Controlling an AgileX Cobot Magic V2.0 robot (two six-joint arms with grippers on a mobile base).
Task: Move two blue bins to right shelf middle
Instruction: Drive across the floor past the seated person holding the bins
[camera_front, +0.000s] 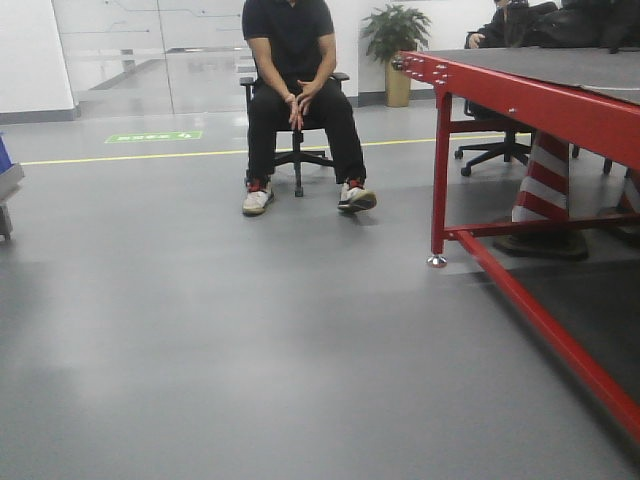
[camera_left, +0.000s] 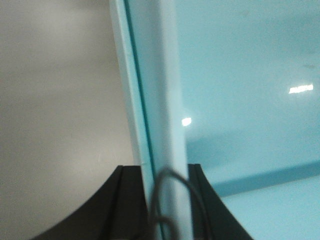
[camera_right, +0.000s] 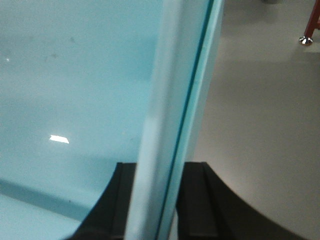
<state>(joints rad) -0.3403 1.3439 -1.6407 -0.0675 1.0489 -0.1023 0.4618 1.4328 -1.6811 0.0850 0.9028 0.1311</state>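
Grey floor (camera_right: 265, 125) — left tool (camera_left: 165, 175), right tool (camera_right: 159, 172) pinch blue bins (camera_left: 240, 75), mostly cropped.

Open floor (camera_front: 200, 350) lies ahead. A seated man (camera_front: 295, 90) blocks the middle farther on. The red counter (camera_front: 530, 100), cones (camera_front: 543, 180) beneath, walls off my right. A cart (camera_front: 8, 185) pokes in at left. There is no room in my left pincer (camera_left: 165, 172) or right pincer (camera_right: 160, 170): walls of the bins (camera_left: 240, 100) fill both.
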